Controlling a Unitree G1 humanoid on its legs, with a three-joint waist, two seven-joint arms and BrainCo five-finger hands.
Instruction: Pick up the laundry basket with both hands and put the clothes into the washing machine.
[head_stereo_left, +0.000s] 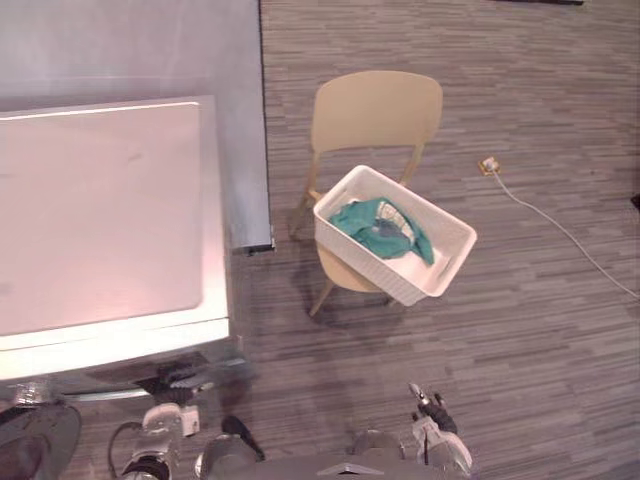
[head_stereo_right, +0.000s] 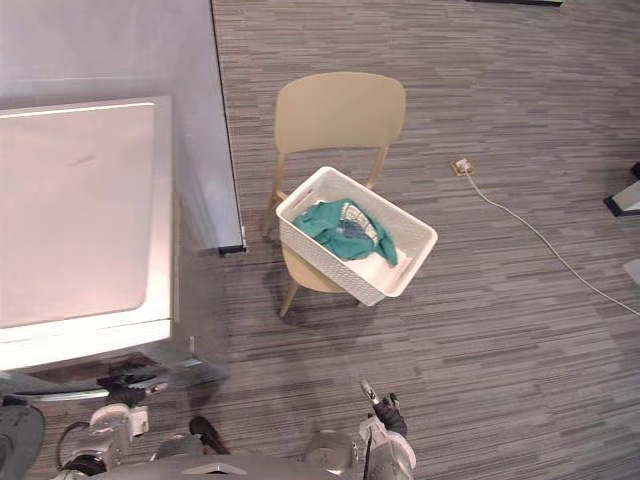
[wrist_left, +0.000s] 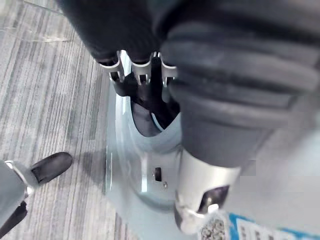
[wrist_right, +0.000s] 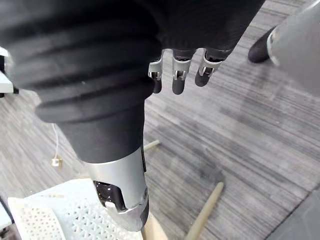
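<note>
Even light, soft chair (head_stereo_left: 376, 110) shadow (faint), washing machine (head_stereo_left: 100, 210) sheen

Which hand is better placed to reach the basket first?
Probably right: the right hand is almost in line with the laundry basket on the chair; the left hand sits off by the washing machine.

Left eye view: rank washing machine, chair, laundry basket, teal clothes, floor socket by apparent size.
1. washing machine, largest by far.
2-3. chair and laundry basket: close. The basket covers the seat and sits nearer the camera, so I won't rank them.
4. teal clothes.
5. floor socket, smallest.
</note>
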